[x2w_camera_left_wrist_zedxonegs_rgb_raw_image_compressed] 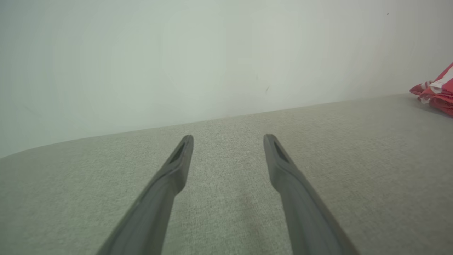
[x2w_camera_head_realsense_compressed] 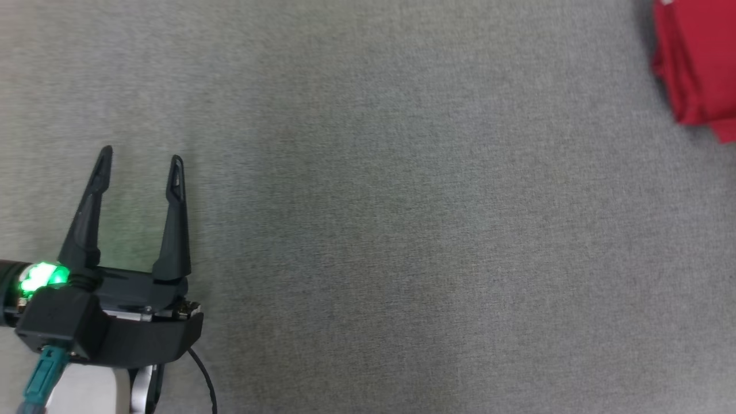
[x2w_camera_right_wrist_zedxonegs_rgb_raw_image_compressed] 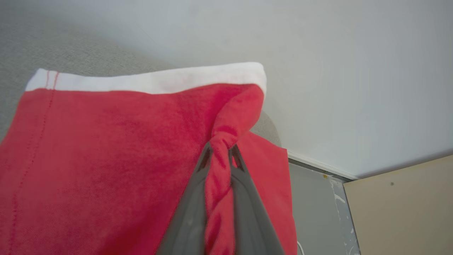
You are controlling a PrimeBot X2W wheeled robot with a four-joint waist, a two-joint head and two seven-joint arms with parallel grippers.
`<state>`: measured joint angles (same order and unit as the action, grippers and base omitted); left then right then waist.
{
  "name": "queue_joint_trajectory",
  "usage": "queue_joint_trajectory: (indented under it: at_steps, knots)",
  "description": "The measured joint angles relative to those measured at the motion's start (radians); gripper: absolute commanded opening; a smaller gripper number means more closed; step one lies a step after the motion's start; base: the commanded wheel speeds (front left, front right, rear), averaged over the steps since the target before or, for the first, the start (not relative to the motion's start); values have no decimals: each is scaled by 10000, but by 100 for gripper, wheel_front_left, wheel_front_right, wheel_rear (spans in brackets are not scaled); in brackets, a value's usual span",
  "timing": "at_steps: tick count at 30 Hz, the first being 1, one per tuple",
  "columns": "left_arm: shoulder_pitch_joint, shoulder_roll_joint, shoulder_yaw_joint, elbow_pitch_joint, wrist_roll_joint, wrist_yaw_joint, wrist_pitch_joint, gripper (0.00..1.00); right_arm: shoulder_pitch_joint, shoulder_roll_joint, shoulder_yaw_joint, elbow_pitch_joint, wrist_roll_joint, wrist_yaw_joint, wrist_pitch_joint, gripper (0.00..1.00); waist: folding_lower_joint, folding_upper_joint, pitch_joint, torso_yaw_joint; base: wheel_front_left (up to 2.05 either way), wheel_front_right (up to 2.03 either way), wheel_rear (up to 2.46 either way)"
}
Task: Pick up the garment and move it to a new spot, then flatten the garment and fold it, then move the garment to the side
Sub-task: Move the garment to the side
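Observation:
The garment (x2w_camera_head_realsense_compressed: 698,63) is red with a white band; part of it shows at the top right corner of the head view, on the grey fabric surface (x2w_camera_head_realsense_compressed: 402,230). From the right wrist, the red cloth (x2w_camera_right_wrist_zedxonegs_rgb_raw_image_compressed: 106,159) spreads wide with its white band along the far edge, and my right gripper (x2w_camera_right_wrist_zedxonegs_rgb_raw_image_compressed: 221,152) is shut on a bunched fold of it. My left gripper (x2w_camera_head_realsense_compressed: 141,158) is moving at the lower left, open with nothing between its fingers, far from the garment. The left wrist view catches the garment (x2w_camera_left_wrist_zedxonegs_rgb_raw_image_compressed: 437,90) at its right edge, beyond the open left gripper (x2w_camera_left_wrist_zedxonegs_rgb_raw_image_compressed: 228,140).
A pale wall (x2w_camera_left_wrist_zedxonegs_rgb_raw_image_compressed: 177,53) rises behind the grey surface. Past the surface's rounded corner, the right wrist view shows grey floor (x2w_camera_right_wrist_zedxonegs_rgb_raw_image_compressed: 311,198) with a white baseboard and a tan panel (x2w_camera_right_wrist_zedxonegs_rgb_raw_image_compressed: 403,209).

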<state>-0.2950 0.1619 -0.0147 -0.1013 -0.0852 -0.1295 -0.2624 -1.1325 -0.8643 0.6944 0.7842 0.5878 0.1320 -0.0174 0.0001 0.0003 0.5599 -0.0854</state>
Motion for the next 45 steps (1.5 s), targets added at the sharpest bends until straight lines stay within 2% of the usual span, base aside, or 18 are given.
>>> queue_joint_trajectory:
  at_steps: [9,18,19,20,26,33,45]
  knots:
    - [22,196,-4,-443,150,4,-2,100,-899,-761,-75,583,-188,0,-105,0,-1,0,678,-456,0,0,0]
    - [-78,261,-92,-752,167,58,-4,100,-1539,-897,-35,1432,-305,0,-82,0,0,-2,1060,-473,0,0,0]
    - [-82,263,-96,-763,169,59,-4,100,-1566,-872,-17,1521,-351,0,-96,36,-1,-2,1070,-461,0,0,0]
    - [-82,263,-92,-769,169,61,-4,100,-1590,-853,23,1616,-435,0,-128,100,-1,-2,1070,-454,0,0,0]
    - [-13,255,-23,-711,163,163,-2,100,-1744,-543,48,2077,-767,0,-589,100,-1,-1,864,-485,0,0,0]
    - [174,148,17,-424,25,215,0,100,-1824,-82,12,1996,-683,0,-1453,100,-1,-2,306,-534,0,0,0]
    - [1141,-267,430,347,-359,299,-2,100,-729,1747,-665,1141,29,-2,-2349,100,-3,-4,-1294,-361,0,0,0]
